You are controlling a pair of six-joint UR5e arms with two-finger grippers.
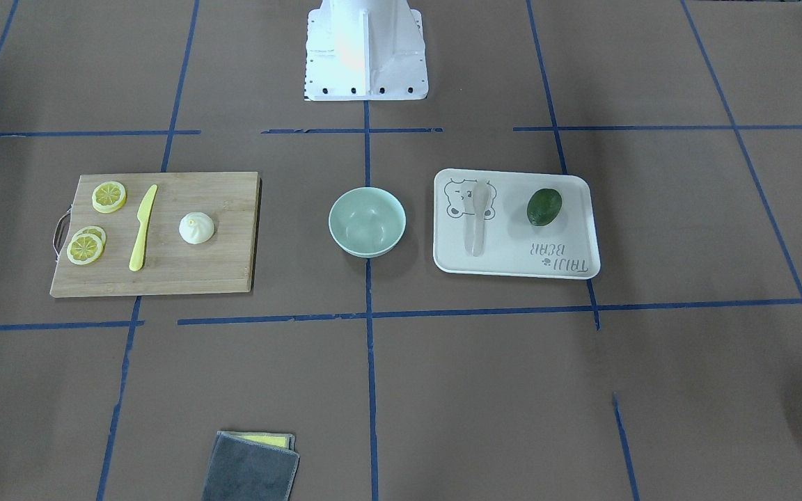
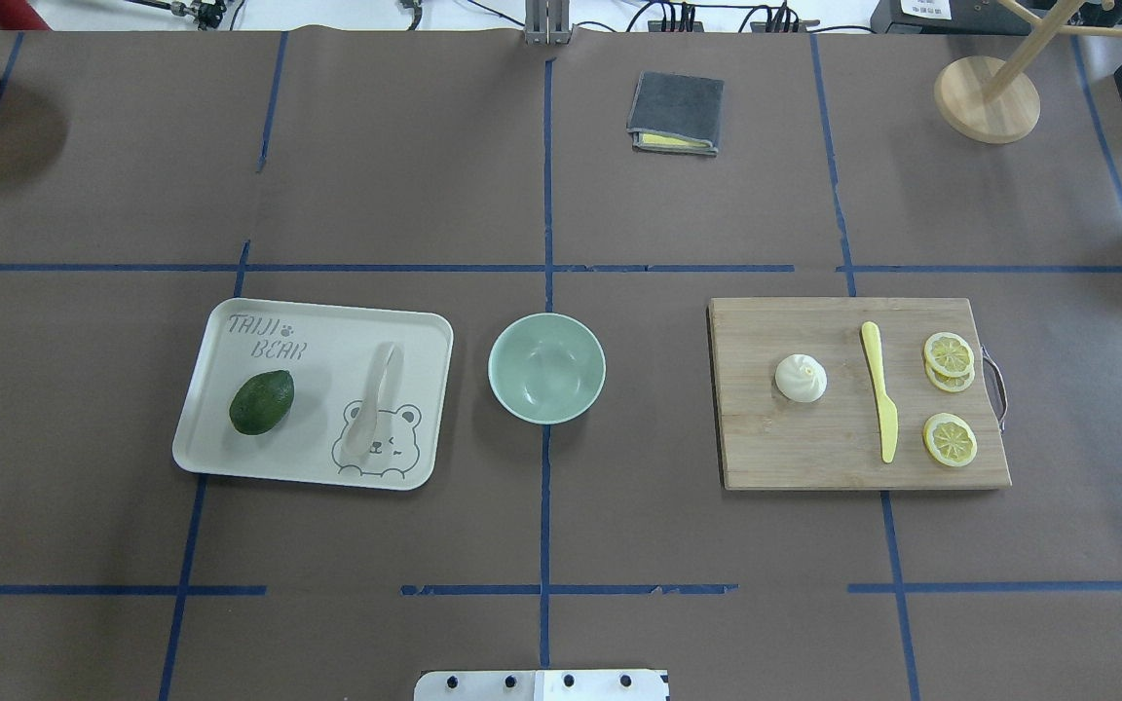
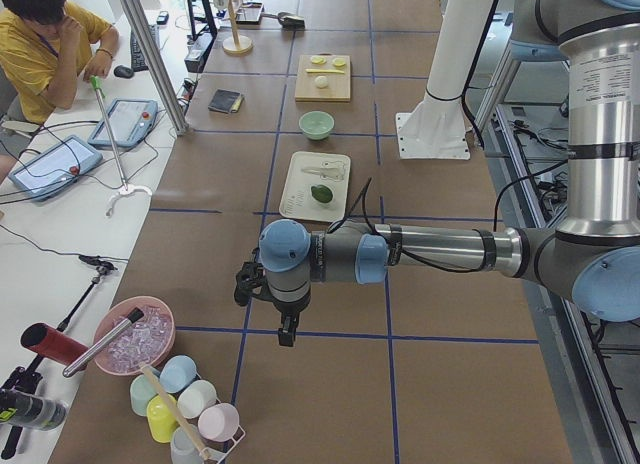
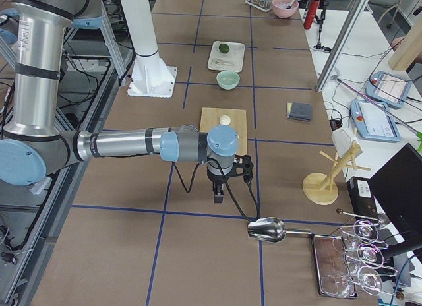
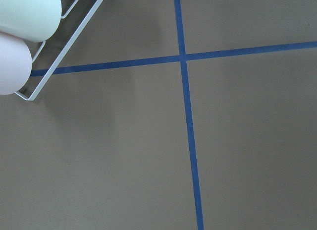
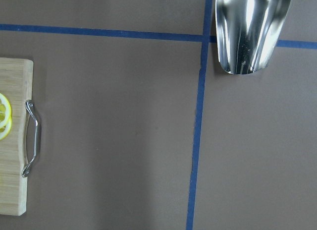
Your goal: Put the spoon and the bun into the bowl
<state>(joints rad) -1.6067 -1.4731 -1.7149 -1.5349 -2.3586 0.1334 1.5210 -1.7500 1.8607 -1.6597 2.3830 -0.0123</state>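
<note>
The pale beige spoon (image 2: 373,401) lies on the white bear tray (image 2: 327,331), left of the bowl in the overhead view. The white pleated bun (image 2: 801,378) sits on the wooden cutting board (image 2: 795,448), right of the bowl. The mint-green bowl (image 2: 546,367) stands empty between them at the table's middle. My left gripper (image 3: 287,331) shows only in the exterior left view, far from the tray. My right gripper (image 4: 218,196) shows only in the exterior right view, beyond the board's handle end. I cannot tell whether either is open or shut.
A dark green avocado (image 2: 261,401) lies on the tray. A yellow knife (image 2: 880,391) and lemon slices (image 2: 949,354) lie on the board. A grey cloth (image 2: 676,113), a wooden stand (image 2: 988,97), a metal scoop (image 6: 247,27) and a cup rack (image 5: 25,36) stand around.
</note>
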